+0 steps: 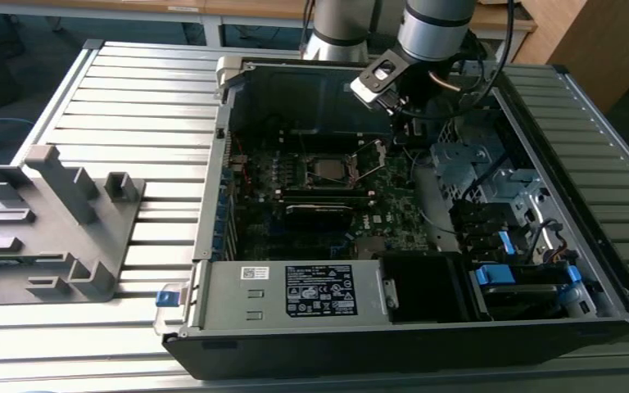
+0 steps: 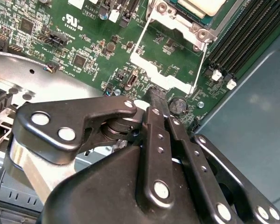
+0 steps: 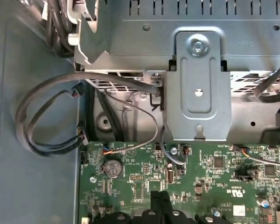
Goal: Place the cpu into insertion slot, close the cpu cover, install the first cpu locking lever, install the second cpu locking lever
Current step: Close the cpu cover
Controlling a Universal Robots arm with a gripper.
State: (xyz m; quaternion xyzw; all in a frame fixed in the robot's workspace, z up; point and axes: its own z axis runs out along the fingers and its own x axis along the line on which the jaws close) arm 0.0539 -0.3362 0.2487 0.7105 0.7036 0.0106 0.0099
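both jaws of your gripper [image 2: 155, 95] were pressed together with nothing visible between them. the tips sat low over the motherboard [image 2: 84, 42], just beside the coin cell [image 2: 178, 105]; whether they touched the board you could not tell. that was the nearest risk: a small sideways slip would have dragged the closed tips across the cell or the small connectors around it. just beyond, the two thin sides of the open cpu cover stood up, running out from the socket toward the tips. a push on such a thin frame could have skated off it or let it swing back. further on, the cpu cover [image 2: 175, 21] was not yet lowered around the cpu [image 2: 200, 5], which sat in the insertion slot [image 1: 309, 170]. until that frame was fully flat, forcing a lever would have loaded the chip unevenly. farthest off, loose cables [image 3: 42, 121] by the case wall could have snagged your wrist.
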